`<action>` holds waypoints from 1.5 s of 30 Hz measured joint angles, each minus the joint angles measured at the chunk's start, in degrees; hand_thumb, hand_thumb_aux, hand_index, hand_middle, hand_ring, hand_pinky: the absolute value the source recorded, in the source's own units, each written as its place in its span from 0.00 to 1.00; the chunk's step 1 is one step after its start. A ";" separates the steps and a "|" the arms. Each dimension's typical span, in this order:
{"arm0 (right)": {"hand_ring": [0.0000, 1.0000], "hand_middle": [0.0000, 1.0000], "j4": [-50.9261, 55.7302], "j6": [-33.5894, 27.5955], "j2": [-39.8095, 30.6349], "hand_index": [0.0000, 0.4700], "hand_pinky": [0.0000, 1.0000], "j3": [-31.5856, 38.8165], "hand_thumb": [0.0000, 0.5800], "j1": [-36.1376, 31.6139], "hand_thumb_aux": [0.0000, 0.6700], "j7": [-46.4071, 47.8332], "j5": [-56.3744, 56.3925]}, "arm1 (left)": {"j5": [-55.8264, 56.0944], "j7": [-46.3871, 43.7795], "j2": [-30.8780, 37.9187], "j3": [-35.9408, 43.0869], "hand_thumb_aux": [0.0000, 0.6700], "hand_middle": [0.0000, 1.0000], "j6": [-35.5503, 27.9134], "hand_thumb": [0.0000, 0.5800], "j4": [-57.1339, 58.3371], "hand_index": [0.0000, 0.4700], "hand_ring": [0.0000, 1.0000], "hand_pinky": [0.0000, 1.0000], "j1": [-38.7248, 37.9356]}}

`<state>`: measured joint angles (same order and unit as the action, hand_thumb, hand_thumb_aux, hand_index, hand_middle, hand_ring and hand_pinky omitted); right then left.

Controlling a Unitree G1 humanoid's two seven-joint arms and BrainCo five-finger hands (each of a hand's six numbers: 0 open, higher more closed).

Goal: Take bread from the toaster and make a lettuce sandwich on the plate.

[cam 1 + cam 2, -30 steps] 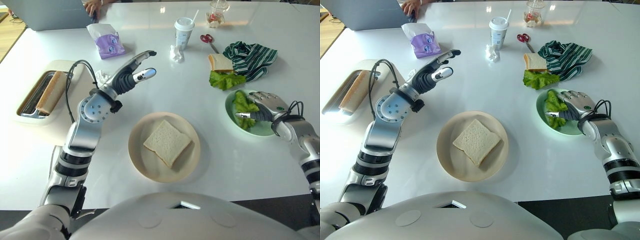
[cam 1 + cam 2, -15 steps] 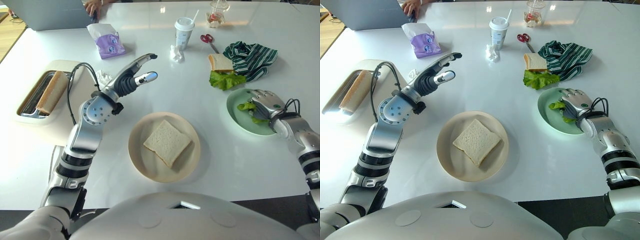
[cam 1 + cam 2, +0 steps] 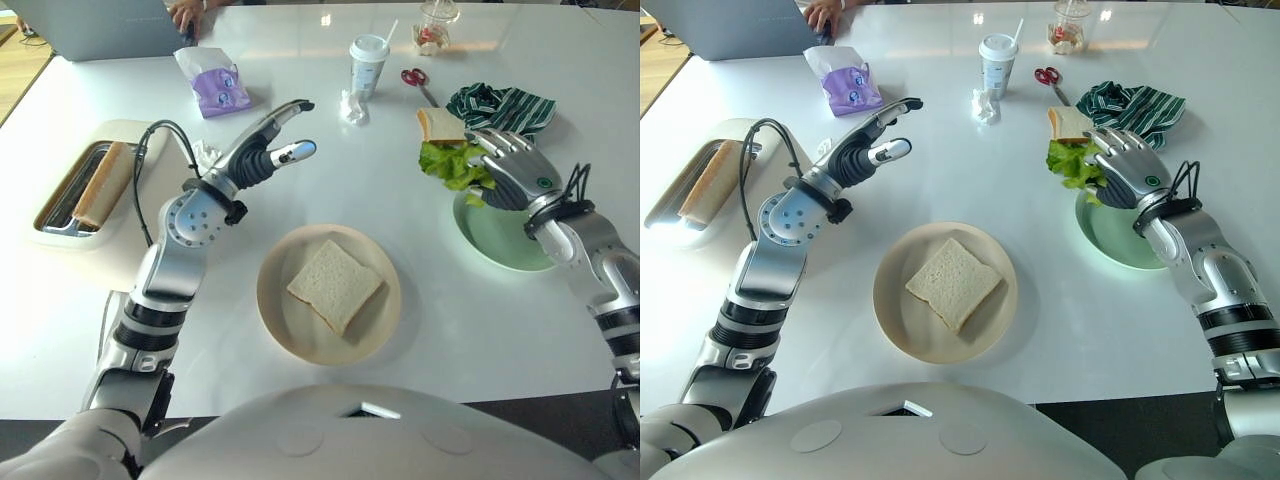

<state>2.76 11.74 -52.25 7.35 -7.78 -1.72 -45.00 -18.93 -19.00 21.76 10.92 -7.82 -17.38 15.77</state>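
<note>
A beige plate (image 3: 272, 318) near the table's front holds one slice of bread (image 3: 335, 285). At the far left a white toaster (image 3: 58, 234) has another bread slice (image 3: 103, 182) in its slot. My left hand (image 3: 262, 150) hangs open above the table between toaster and plate, holding nothing. My right hand (image 3: 510, 170) holds a lettuce leaf (image 3: 455, 172), raised over the far left edge of the green plate (image 3: 500, 240). Just behind it lies a separate bread slice (image 3: 438, 123) on more lettuce.
At the back stand a paper cup with a straw (image 3: 367, 62), a glass jar (image 3: 437, 25), red scissors (image 3: 415, 80) and a striped cloth (image 3: 505, 105). A purple tissue pack (image 3: 215, 82) and a crumpled tissue (image 3: 352, 105) lie mid-back. A laptop (image 3: 95, 25) is far left.
My right hand took hold of the lettuce in the green plate and lifted it up and towards the back left. The left arm has barely moved.
</note>
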 measured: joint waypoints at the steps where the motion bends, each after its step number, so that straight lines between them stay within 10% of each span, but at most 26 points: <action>1: 0.00 0.00 -1.63 -0.04 0.39 1.00 0.00 -0.14 1.00 0.06 1.00 0.59 0.05 | 0.03 0.02 -0.03 -0.02 0.00 0.00 0.23 0.00 0.26 0.00 0.00 0.00 0.32; 20: 0.00 0.00 -23.40 7.48 16.58 1.00 0.00 17.13 1.00 0.92 1.00 24.24 9.06 | 2.13 0.40 1.92 -6.53 0.00 0.00 1.95 0.00 1.03 0.00 0.00 0.00 2.10; 45: 0.00 0.00 -28.48 8.62 11.22 1.00 0.00 13.22 1.00 7.62 1.00 38.34 17.75 | 2.09 1.07 1.87 -6.51 0.00 0.00 1.97 0.00 0.98 0.00 0.00 0.00 -0.11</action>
<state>-25.71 20.36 -41.03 20.57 -0.15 36.63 -27.26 -16.84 -17.93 23.63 4.41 -5.85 -16.41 15.65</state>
